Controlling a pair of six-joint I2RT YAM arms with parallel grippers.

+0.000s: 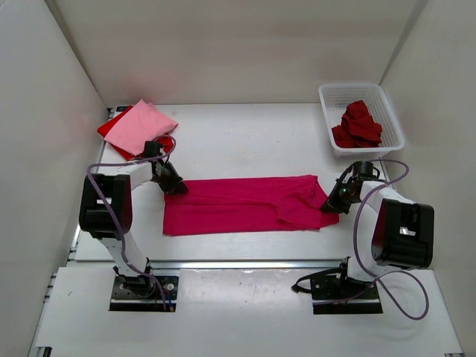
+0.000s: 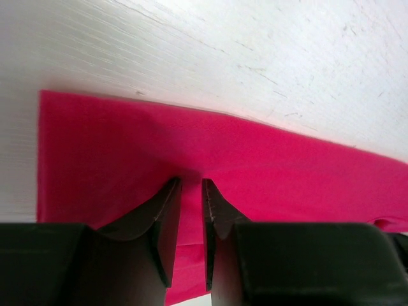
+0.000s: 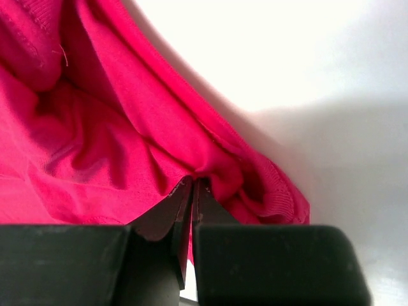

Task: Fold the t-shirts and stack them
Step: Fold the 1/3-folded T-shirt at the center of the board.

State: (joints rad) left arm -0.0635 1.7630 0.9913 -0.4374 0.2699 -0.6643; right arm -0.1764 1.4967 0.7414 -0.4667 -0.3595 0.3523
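Note:
A magenta t-shirt (image 1: 245,202) lies on the table as a long folded strip. My left gripper (image 1: 176,187) is at its far left corner. In the left wrist view that gripper (image 2: 192,185) has its jaws a narrow gap apart, with nothing between them, over the flat magenta cloth (image 2: 268,159). My right gripper (image 1: 330,206) is at the shirt's right end. In the right wrist view it (image 3: 192,183) is shut on a bunched fold of the magenta cloth (image 3: 115,140). A folded light pink t-shirt (image 1: 145,124) lies on a bright red t-shirt (image 1: 109,129) at the back left. A dark red t-shirt (image 1: 360,123) sits crumpled in the basket.
The white lattice basket (image 1: 387,100) stands at the back right, close behind my right arm. White walls enclose the table on the left, right and back. The pink and red stack lies just behind my left gripper.

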